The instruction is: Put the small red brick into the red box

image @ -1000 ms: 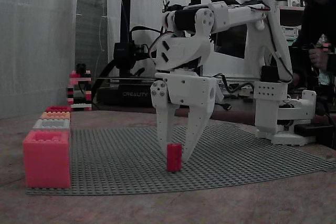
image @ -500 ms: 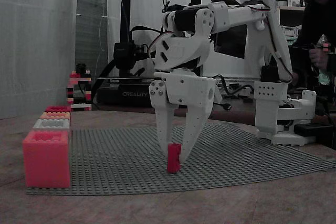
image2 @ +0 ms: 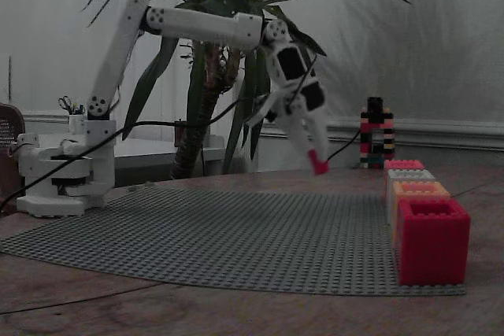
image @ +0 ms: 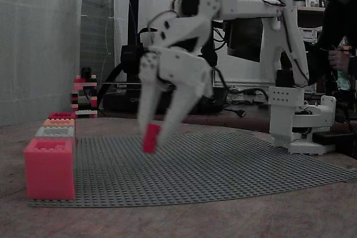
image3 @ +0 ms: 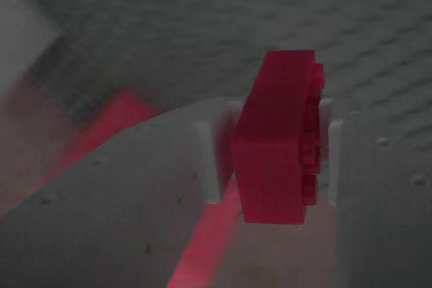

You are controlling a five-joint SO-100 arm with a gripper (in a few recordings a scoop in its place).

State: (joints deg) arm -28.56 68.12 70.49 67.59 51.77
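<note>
The white gripper (image: pixel 149 137) clamps the small red brick (image: pixel 150 138) between its fingertips, holding it tilted in the air above the grey studded baseplate (image: pixel 223 165), well apart from the red box (image2: pixel 405 164).

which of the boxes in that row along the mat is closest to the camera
In both fixed views it's the salmon-pink box, the largest-looking one at the row's front end; the grey, pale orange and red boxes line up behind it.

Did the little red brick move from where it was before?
Yes. The small red brick, held in the end effector, has lifted off the grey baseplate and swung left toward the row of boxes.
</note>
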